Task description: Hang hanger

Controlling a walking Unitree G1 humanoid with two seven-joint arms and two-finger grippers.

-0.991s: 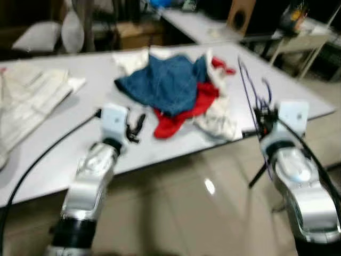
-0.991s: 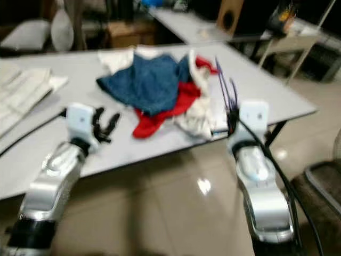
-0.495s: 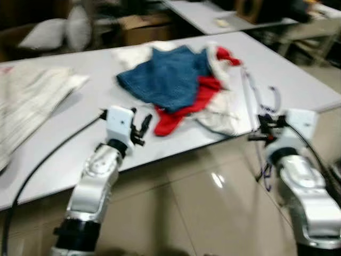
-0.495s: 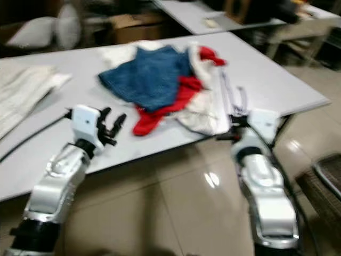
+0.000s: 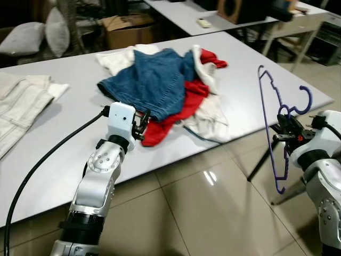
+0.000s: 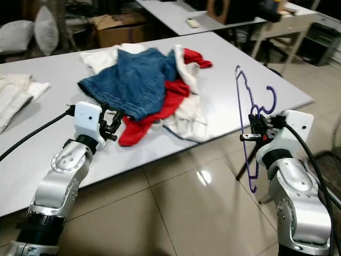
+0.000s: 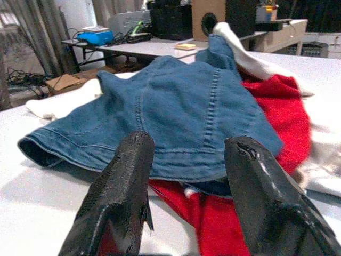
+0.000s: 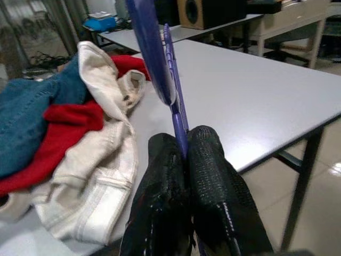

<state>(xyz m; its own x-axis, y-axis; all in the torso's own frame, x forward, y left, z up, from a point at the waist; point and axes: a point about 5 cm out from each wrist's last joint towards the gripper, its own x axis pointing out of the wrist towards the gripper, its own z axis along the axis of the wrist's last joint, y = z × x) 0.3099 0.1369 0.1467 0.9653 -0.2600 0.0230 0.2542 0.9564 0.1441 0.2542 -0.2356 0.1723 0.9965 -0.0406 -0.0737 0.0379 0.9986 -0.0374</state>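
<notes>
A thin purple hanger point(image 5: 270, 127) stands on edge off the table's right front corner, hook point(image 5: 302, 99) pointing right. My right gripper point(image 5: 283, 132) is shut on its wire; in the right wrist view the two black fingers point(image 8: 205, 176) pinch the purple wire point(image 8: 171, 90). My left gripper point(image 5: 143, 121) is open over the table's front part, right at the edge of the clothes pile, fingertips at the red cloth. In the left wrist view its fingers point(image 7: 128, 181) are spread with nothing between them, blue denim point(image 7: 186, 112) just ahead.
On the grey table point(image 5: 64, 133) lies a heap of blue jeans point(image 5: 154, 80), red cloth point(image 5: 176, 106) and white garments point(image 5: 210, 114). Folded pale cloth point(image 5: 18, 101) lies at the left. Another table point(image 5: 213, 13) and a cardboard box point(image 5: 125, 26) stand behind. Glossy tiled floor point(image 5: 202, 208) is below.
The camera has shifted and steadied. My right gripper has carried the hanger away from the table's edge, out to the right. My left gripper has reached forward to the clothes pile.
</notes>
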